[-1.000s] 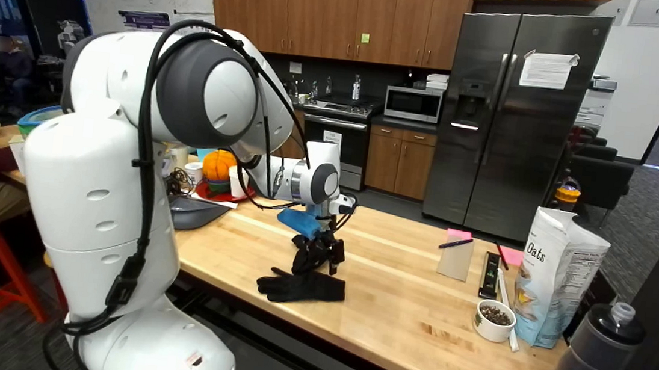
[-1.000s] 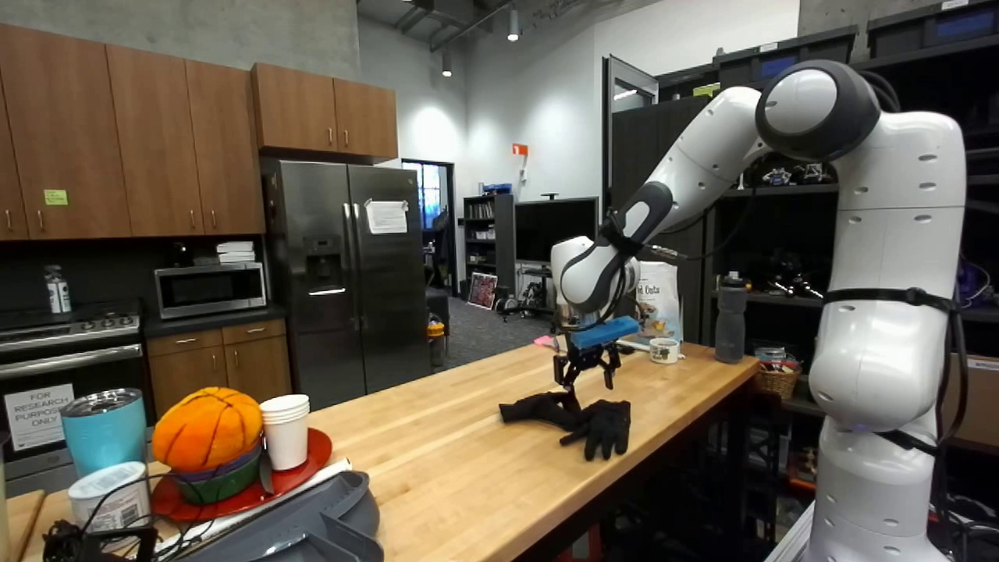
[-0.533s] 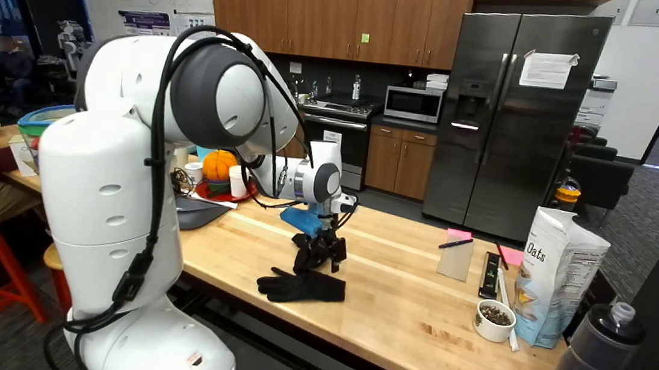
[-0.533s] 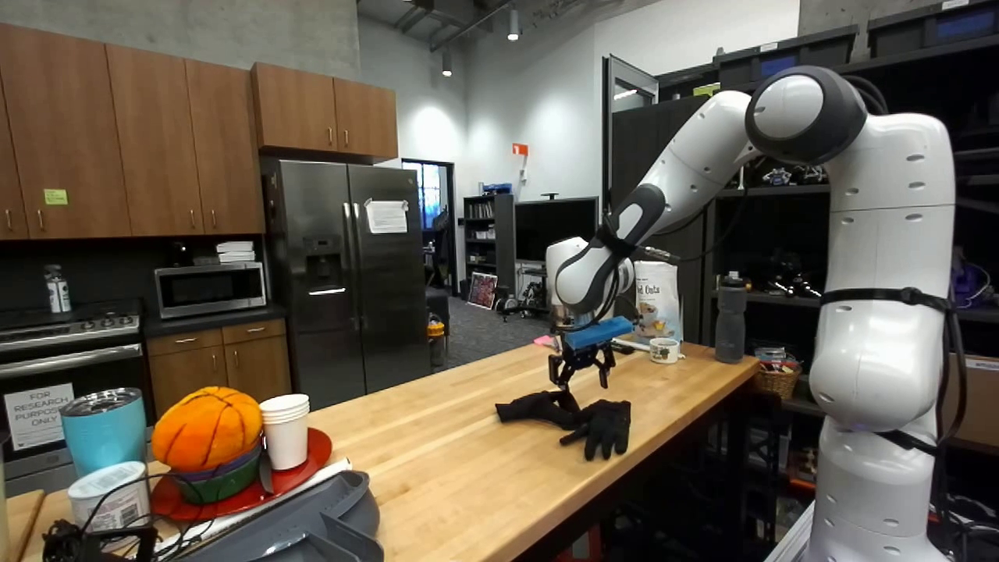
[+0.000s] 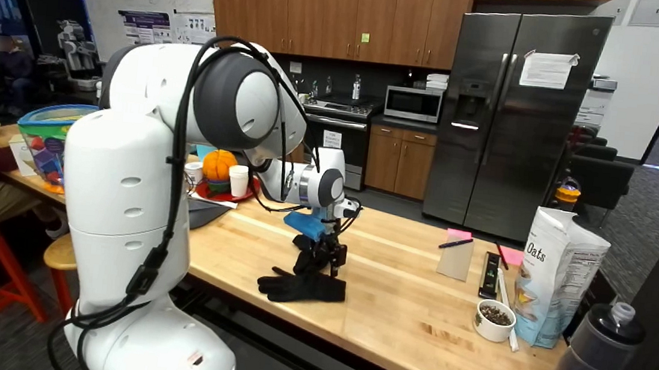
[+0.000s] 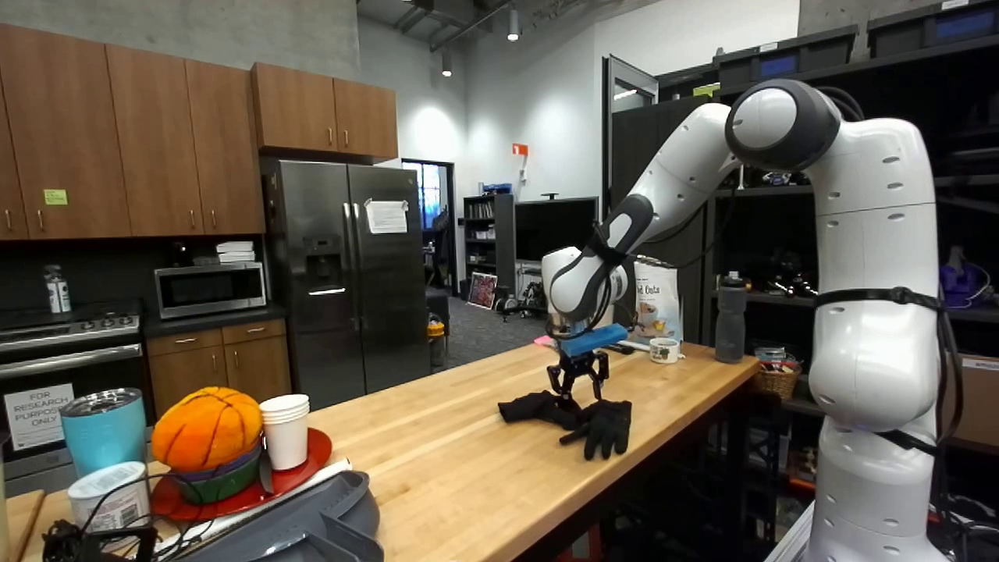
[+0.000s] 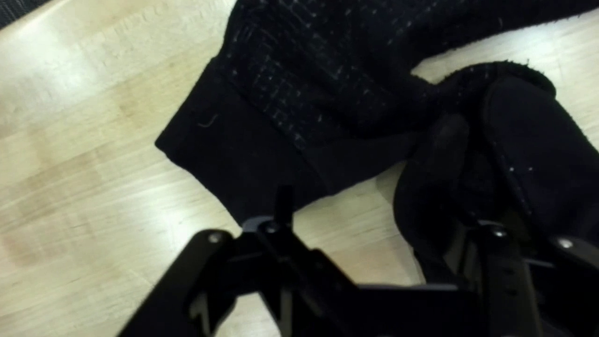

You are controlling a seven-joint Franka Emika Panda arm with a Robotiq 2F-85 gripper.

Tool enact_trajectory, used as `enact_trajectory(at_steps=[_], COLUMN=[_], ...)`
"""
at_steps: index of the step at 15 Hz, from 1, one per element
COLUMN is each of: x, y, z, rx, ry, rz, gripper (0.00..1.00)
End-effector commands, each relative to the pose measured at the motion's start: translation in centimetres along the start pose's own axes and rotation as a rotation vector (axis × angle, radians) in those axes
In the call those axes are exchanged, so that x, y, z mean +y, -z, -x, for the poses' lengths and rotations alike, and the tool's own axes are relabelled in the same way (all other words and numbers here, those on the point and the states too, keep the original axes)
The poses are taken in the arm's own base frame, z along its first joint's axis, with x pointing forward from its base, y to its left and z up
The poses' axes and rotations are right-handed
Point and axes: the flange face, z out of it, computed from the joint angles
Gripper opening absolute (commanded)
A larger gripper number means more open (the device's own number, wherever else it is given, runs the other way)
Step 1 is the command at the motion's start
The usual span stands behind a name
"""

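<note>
The gripper (image 6: 583, 396) hangs low, with its jaws apart, at a crumpled black glove (image 6: 533, 407), contact unclear; just beside it a flatter black glove (image 6: 606, 428) lies nearer the desk's (image 6: 437, 453) robot-side long edge.

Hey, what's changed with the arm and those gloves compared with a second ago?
The arm has come down, bringing its jaws lower, at the crumpled black glove. They've narrowed but stand open; nothing has clearly been grasped or released. The flat black glove, oats bag and gray bottle stayed put.
</note>
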Motion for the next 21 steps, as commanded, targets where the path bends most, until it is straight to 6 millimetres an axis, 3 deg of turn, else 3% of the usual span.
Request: enact_trajectory(at_steps=[1, 6, 13, 21], x=[0.0, 0.1, 1.0, 2.7], y=[0.1, 0.3, 2.3, 10.0], z=[-0.7, -0.7, -0.7, 1.4], rx=[0.004, 0.007, 0.047, 0.184], ry=[-0.003, -0.009, -0.032, -0.026], rz=[0.003, -0.008, -0.065, -0.171], gripper=[0.41, 0.02, 0.01, 0.01])
